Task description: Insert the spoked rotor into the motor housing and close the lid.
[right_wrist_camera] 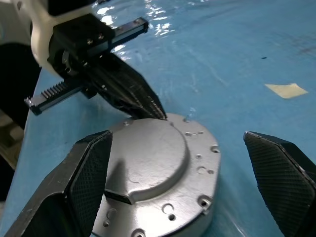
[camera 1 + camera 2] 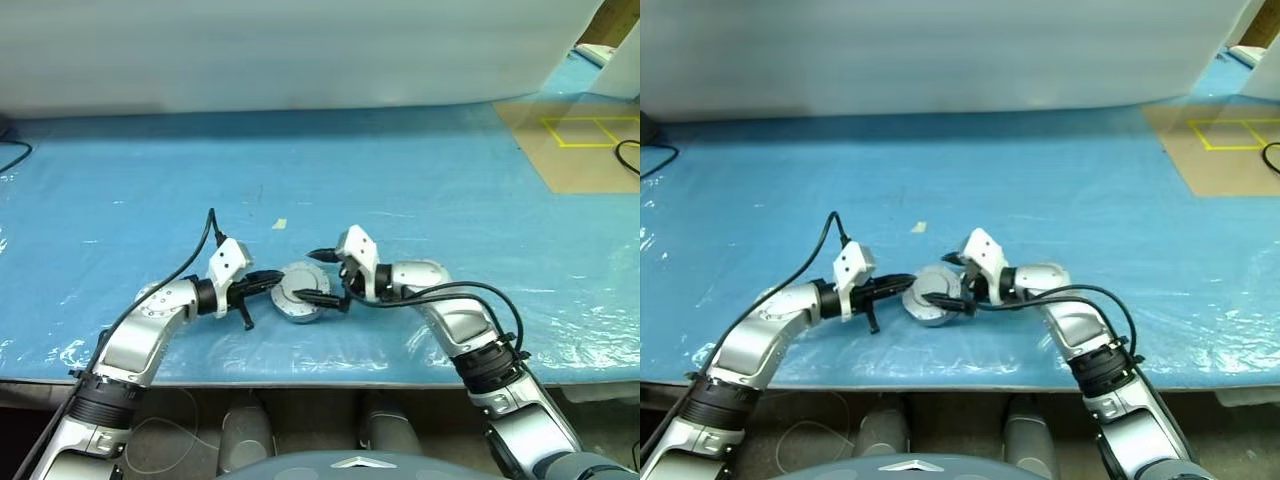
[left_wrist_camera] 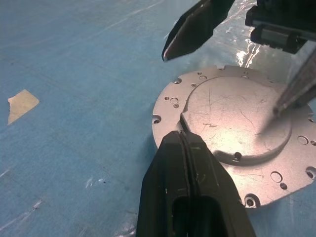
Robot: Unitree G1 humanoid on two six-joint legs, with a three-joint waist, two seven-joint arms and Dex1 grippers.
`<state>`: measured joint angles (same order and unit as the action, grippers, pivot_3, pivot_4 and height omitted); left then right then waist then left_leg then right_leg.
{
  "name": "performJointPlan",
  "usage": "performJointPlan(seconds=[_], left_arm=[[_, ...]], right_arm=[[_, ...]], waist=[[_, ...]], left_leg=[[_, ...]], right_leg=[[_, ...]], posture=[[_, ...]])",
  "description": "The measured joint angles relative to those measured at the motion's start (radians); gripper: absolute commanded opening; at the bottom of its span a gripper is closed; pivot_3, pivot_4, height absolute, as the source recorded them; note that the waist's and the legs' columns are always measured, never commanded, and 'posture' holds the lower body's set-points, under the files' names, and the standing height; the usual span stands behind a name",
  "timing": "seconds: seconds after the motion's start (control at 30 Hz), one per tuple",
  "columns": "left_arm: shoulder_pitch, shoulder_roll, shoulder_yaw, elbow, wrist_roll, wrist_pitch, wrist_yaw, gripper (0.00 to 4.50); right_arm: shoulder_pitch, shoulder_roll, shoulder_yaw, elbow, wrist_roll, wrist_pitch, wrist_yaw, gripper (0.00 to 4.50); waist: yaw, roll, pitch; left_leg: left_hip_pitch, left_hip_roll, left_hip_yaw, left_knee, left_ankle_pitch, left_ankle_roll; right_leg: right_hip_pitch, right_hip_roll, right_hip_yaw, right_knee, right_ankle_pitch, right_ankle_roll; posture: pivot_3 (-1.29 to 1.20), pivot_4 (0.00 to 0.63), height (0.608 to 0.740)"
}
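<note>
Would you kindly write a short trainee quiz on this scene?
1. True or false: the left gripper is shut, its tips on the silver lid.
2. The right gripper is: A shut, B open around the lid, C away from it.
3. What lies on the blue table cover beyond the lid?

Key: 1 true. 2 B. 3 a small scrap of tape.
</note>
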<state>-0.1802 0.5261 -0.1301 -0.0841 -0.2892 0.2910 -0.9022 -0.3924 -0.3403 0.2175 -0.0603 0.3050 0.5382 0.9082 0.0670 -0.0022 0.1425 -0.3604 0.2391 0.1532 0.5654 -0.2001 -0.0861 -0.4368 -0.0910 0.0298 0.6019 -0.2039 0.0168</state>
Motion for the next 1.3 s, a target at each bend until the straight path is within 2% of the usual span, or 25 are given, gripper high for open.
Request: performJointPlan(seconds=[0.13, 0.23, 0.33, 0.4, 0.57, 0.73, 0.83, 1.1, 1.2, 1.3], left_arm=[[-0.002, -0.002, -0.003, 0.004, 0.004, -0.012, 0.000, 0.00], [-0.002, -0.006, -0.006, 0.008, 0.005, -0.018, 0.000, 0.00], [-0.004, -0.007, -0.006, 0.010, 0.006, -0.022, 0.000, 0.00], [-0.004, -0.010, -0.007, 0.011, 0.007, -0.023, 0.001, 0.00], [-0.004, -0.010, -0.006, 0.010, 0.008, -0.024, 0.002, 0.00], [-0.003, -0.011, -0.007, 0.010, 0.008, -0.025, 0.002, 0.00], [-0.003, -0.010, -0.007, 0.010, 0.008, -0.026, 0.003, 0.00], [0.007, -0.007, 0.004, 0.016, 0.027, -0.032, 0.014, 0.00], [0.006, -0.010, 0.005, 0.011, 0.027, -0.033, 0.012, 0.00], [0.006, -0.011, 0.003, 0.012, 0.027, -0.034, 0.012, 0.00]], right_arm=[[0.001, -0.017, -0.073, -0.031, 0.104, 0.181, -0.022, 4.48], [0.014, -0.048, -0.108, -0.037, 0.184, 0.434, -0.065, 4.48], [0.016, -0.017, -0.211, -0.034, 0.297, 0.708, -0.121, 4.48], [0.014, 0.004, -0.253, -0.035, 0.336, 0.804, -0.152, 4.48], [-0.016, 0.110, -0.345, -0.013, 0.366, 0.927, -0.256, 4.48], [-0.031, 0.149, -0.378, -0.003, 0.371, 0.970, -0.307, 4.48], [-0.032, 0.168, -0.407, 0.006, 0.377, 0.980, -0.324, 3.90], [-0.061, 0.221, -0.551, 0.034, 0.438, 1.055, -0.337, 1.24], [-0.068, 0.221, -0.569, 0.034, 0.438, 1.063, -0.348, 1.14], [-0.060, 0.193, -0.528, 0.018, 0.437, 1.048, -0.347, 1.13]], waist=[[0.001, 0.000, 0.000], [0.003, 0.000, 0.000], [0.002, 0.001, 0.000], [0.002, 0.001, 0.000], [0.002, 0.001, 0.000], [0.003, 0.001, 0.000], [0.003, 0.001, 0.000], [0.003, 0.003, 0.001], [0.005, 0.003, 0.001], [0.004, 0.003, 0.001]], left_leg=[[0.000, 0.000, 0.000, 0.000, 0.000, 0.000], [0.000, 0.000, 0.000, 0.000, 0.000, 0.000], [0.001, 0.000, 0.000, 0.000, 0.000, 0.000], [0.001, 0.000, 0.000, 0.000, 0.000, 0.000], [0.001, 0.000, 0.000, -0.001, 0.000, -0.001], [0.001, 0.000, 0.000, -0.001, 0.000, -0.001], [0.001, 0.000, 0.000, -0.001, 0.000, -0.001], [-0.001, 0.000, 0.000, -0.001, 0.000, -0.001], [-0.001, 0.000, 0.000, -0.001, 0.000, -0.001], [0.000, 0.000, 0.000, -0.002, 0.000, -0.001]], right_leg=[[0.000, 0.000, 0.000, 0.000, 0.000, 0.000], [0.001, 0.000, 0.000, -0.001, 0.000, 0.000], [0.001, 0.000, 0.000, 0.000, 0.000, 0.000], [0.001, 0.000, 0.000, 0.000, 0.000, 0.000], [0.000, 0.000, 0.000, 0.000, 0.000, 0.000], [0.001, 0.000, 0.000, 0.000, 0.000, 0.000], [0.000, 0.000, 0.000, 0.000, 0.000, 0.000], [-0.002, 0.000, 0.000, 0.000, 0.000, 0.000], [-0.001, 0.000, -0.001, 0.000, 0.000, 0.000], [-0.001, 0.000, 0.000, 0.000, 0.000, 0.000]], posture=[[0.00, 0.150, 0.740], [0.00, 0.150, 0.740], [0.00, 0.150, 0.740], [0.00, 0.150, 0.740], [0.00, 0.150, 0.740], [0.00, 0.150, 0.740], [0.00, 0.150, 0.740], [0.00, 0.150, 0.740], [0.00, 0.150, 0.740], [0.00, 0.150, 0.740]])
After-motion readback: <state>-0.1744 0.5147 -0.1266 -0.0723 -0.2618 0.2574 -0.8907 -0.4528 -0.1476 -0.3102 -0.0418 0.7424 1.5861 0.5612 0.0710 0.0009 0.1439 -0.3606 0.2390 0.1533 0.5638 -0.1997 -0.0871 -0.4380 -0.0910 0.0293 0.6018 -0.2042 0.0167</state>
